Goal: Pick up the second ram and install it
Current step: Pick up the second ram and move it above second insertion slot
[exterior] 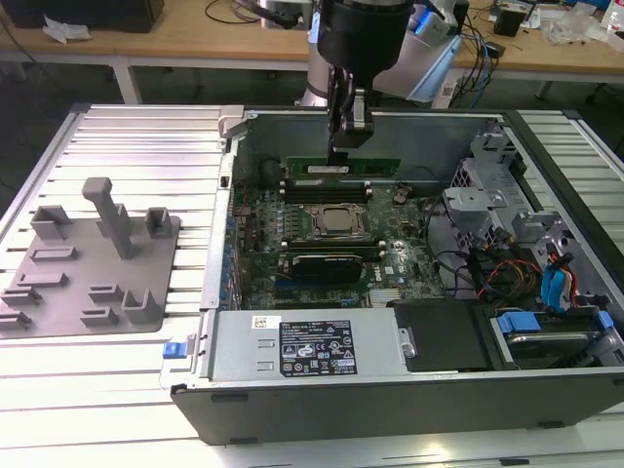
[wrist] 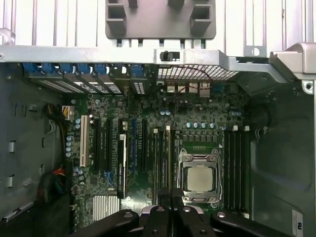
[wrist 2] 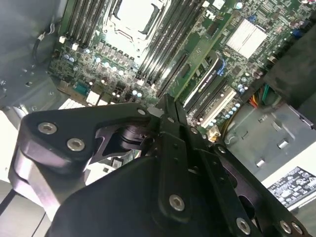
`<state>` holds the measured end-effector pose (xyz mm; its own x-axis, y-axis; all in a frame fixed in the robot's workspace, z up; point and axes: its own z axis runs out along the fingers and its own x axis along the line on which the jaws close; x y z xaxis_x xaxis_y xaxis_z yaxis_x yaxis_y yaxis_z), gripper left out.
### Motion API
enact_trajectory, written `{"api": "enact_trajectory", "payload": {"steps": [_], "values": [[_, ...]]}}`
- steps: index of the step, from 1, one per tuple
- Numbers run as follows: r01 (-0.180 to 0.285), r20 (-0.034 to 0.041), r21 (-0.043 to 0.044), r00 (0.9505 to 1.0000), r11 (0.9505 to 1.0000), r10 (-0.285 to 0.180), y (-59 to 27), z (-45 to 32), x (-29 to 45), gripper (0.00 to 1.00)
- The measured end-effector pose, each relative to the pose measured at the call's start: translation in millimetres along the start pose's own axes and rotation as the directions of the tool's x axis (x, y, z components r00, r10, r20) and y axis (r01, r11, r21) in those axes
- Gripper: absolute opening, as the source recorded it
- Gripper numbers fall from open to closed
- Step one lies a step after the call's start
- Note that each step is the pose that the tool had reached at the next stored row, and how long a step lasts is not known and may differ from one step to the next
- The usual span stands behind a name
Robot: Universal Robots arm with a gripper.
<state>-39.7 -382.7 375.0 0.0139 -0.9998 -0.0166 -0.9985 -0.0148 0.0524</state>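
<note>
The second ram (exterior: 343, 168), a long green stick with a white label, hangs level just above the memory slots (exterior: 336, 190) on the far side of the processor socket (exterior: 337, 220). My gripper (exterior: 342, 146) comes down from above and is shut on its upper edge near the middle. In the second wrist view the black fingers (wrist 2: 165, 116) meet on the stick (wrist 2: 205, 49), which runs off edge-on over the motherboard. In the first wrist view the ram (wrist: 168, 148) is a thin line beside the socket (wrist: 199, 177), leading away from my gripper (wrist: 170, 195).
The open computer case (exterior: 229, 146) lies on a slatted metal table. A black expansion card (exterior: 327, 261) sits nearer than the socket, with the power supply (exterior: 302, 346) at the front. Drive cages and cables (exterior: 507, 244) are on the exterior view's right. A grey fixture plate (exterior: 88, 268) lies left.
</note>
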Motion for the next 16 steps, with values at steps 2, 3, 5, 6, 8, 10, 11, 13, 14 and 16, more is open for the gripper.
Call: {"api": "enact_trajectory", "payload": {"steps": [2, 3, 5, 6, 8, 10, 11, 13, 14, 16], "values": [[0.000, 0.0002, 0.0000, 1.0000, 1.0000, 0.000, -0.8, 16.0, -2.2, 0.09], [0.000, 0.0001, -0.0001, 1.0000, 1.0000, 0.000, -0.9, 18.2, -2.7, 0.09], [0.000, 0.0004, 0.0001, 1.0000, 1.0000, 0.000, -1.3, 23.3, -3.2, 0.09], [0.000, 0.0004, 0.0000, 1.0000, 1.0000, 0.000, -1.4, 26.4, -3.2, 0.09], [0.000, 0.0004, 0.0000, 1.0000, 1.0000, 0.000, -1.9, 35.4, -3.2, 0.09], [0.000, 0.0003, 0.0001, 1.0000, 1.0000, 0.000, -2.0, 38.6, -3.2, 0.09], [0.000, 0.0004, 0.0001, 1.0000, 1.0000, 0.000, -2.2, 41.6, -3.1, 0.09], [0.000, 0.0002, 0.0000, 1.0000, 1.0000, 0.000, -2.4, 45.5, -3.0, 0.09], [0.000, 0.0002, 0.0000, 1.0000, 1.0000, 0.000, -2.6, 48.9, -3.0, 0.09], [0.000, 0.0003, 0.0000, 1.0000, 1.0000, 0.000, -2.9, 55.0, -2.9, 0.09]]}}
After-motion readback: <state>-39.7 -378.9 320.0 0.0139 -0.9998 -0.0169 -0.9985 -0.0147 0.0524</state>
